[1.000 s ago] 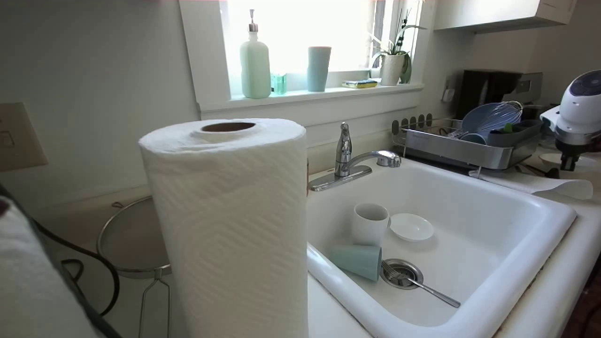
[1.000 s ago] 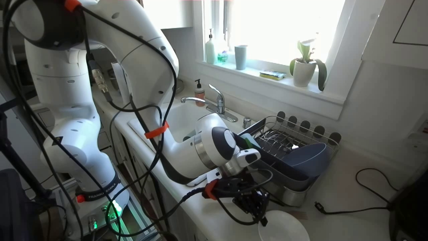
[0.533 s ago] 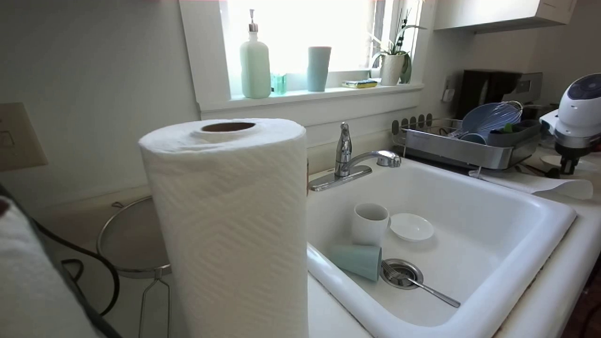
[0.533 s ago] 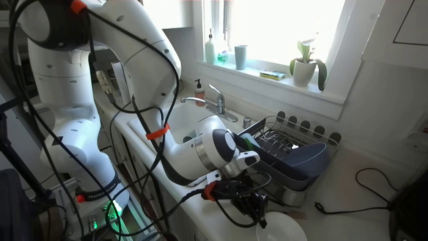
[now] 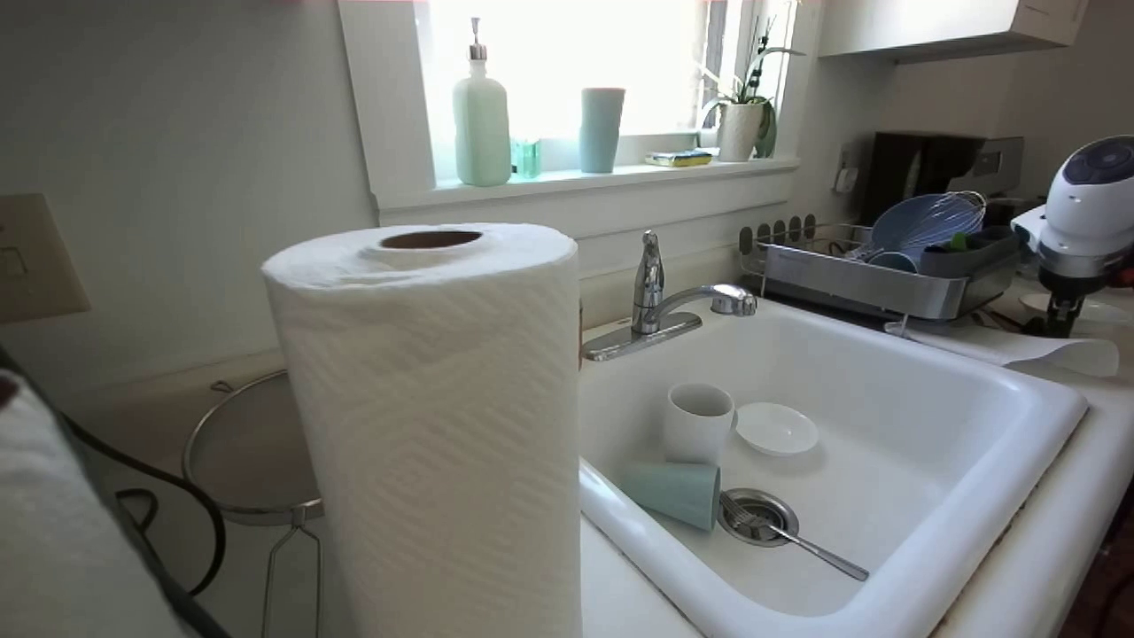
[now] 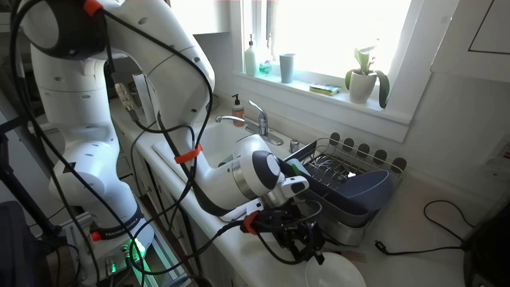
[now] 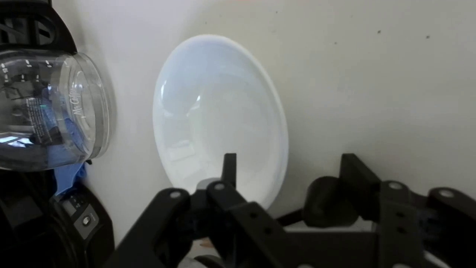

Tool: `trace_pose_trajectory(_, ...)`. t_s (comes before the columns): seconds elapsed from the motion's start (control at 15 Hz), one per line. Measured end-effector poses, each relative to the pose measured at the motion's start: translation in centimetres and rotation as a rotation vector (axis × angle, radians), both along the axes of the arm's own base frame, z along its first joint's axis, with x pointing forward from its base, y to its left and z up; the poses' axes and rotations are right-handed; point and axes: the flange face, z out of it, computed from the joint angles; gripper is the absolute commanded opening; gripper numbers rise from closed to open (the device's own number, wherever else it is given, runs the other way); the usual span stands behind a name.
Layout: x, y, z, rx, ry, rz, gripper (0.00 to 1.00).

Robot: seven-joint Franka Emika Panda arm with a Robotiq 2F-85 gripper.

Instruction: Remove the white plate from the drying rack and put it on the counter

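The white plate (image 7: 223,111) lies on the off-white counter (image 7: 372,93), in front of the drying rack (image 6: 346,235). My gripper (image 7: 289,154) is open at the plate's edge. In the wrist view one finger (image 7: 230,167) overlaps the plate and the opposite one stands outside it, so the rim runs through the wide gap, touching neither pad as far as I can see. An exterior view shows the gripper (image 6: 310,259) by the upper-left rim of the plate (image 6: 336,273), whose lower part is cut off by the frame. The rack (image 5: 864,282) holds a blue-grey bowl and a whisk.
A glass coffee carafe (image 7: 74,108) stands beside the plate. Behind the fingers lies a dark round-headed utensil (image 7: 325,208), and wooden utensils (image 6: 354,256) are near the rack. The sink (image 5: 886,461) holds cups, a small dish and a fork. A black cable (image 6: 422,251) crosses the counter.
The fingers, together at the plate's rim a second ago, have spread and let go of it. The plate shifted slightly towards the robot's side, then stayed put.
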Motion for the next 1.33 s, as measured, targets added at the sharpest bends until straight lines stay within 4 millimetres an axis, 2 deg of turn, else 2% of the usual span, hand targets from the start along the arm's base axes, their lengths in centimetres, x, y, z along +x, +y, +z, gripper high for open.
trace_pose_trajectory(0.33, 1.1, 3.0, 1.6, 0.045, 0.017, -0.067, 1.00)
trace_pose_trajectory(0.53, 1.5, 6.0, 4.0, 0.089, 0.036, -0.151, 1.00)
trace_pose_trajectory(0.73, 2.1, 9.3, 8.0, 0.140, 0.027, -0.250, 1.00)
trace_pose_trajectory(0.93, 2.5, 13.1, 12.9, 0.225, 0.018, -0.344, 1.00)
trace_pose_trajectory(1.13, 2.2, 16.8, 17.9, 0.317, 0.003, -0.424, 1.00)
trace_pose_trajectory(1.33, 1.6, 19.4, 22.5, 0.438, -0.012, -0.455, 1.00)
